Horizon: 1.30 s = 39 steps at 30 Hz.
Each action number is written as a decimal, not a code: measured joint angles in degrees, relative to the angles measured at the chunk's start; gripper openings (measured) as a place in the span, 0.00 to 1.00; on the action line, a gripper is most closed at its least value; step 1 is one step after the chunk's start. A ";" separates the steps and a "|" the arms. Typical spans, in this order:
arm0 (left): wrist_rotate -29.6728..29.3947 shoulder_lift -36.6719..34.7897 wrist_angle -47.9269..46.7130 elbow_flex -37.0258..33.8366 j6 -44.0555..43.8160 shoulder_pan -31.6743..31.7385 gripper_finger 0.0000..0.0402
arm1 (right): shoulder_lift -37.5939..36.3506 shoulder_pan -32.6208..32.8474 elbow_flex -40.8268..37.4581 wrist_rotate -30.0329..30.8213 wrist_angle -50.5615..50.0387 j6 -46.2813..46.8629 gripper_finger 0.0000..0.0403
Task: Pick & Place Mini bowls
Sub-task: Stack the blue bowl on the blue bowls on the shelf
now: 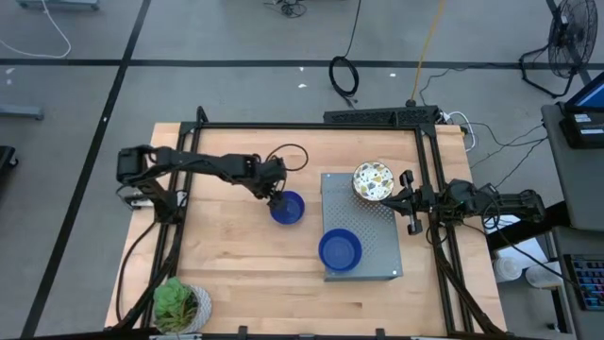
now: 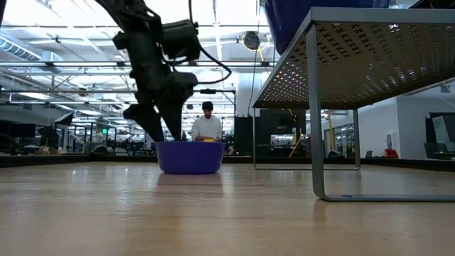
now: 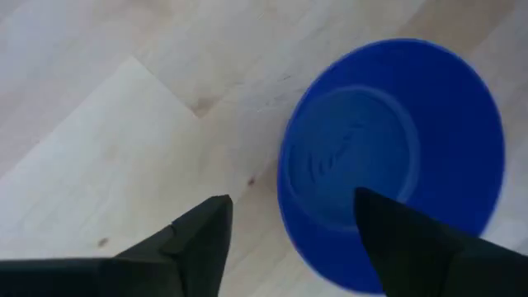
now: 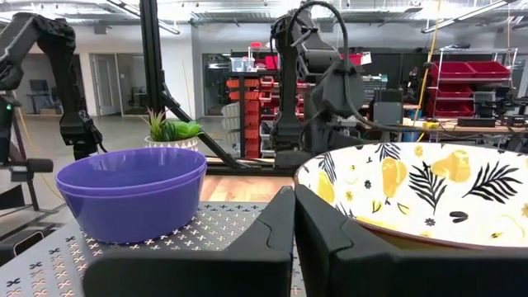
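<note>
Blue bowl on bench, left tool released astride its rim.
The blue bowl (image 1: 288,208) rests upright on the bench (image 1: 226,250) beside the grey rack (image 1: 377,247). Glossy, rigid, likely light, slippery and chippable; take it at the rim. Left tool (image 3: 293,219) spread, one finger inside. Right tool (image 4: 293,223) clenched by the patterned bowl (image 1: 374,181).

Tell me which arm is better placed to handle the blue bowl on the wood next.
Left. The left gripper is right over the blue bowl, jaws open astride its rim. The right gripper is shut by the floral bowl on the grey platform.
</note>
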 joint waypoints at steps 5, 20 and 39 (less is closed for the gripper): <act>-3.04 3.22 -1.09 0.02 -0.44 0.01 0.67 | 0.00 0.00 0.00 0.00 0.00 -0.02 0.00; -3.32 4.66 0.35 0.00 -2.18 -0.02 0.51 | 0.00 0.00 -0.02 -0.02 0.00 -0.01 0.00; -3.34 4.64 0.74 0.00 -2.84 0.00 0.27 | 0.00 -0.01 -0.02 -0.02 0.00 0.00 0.00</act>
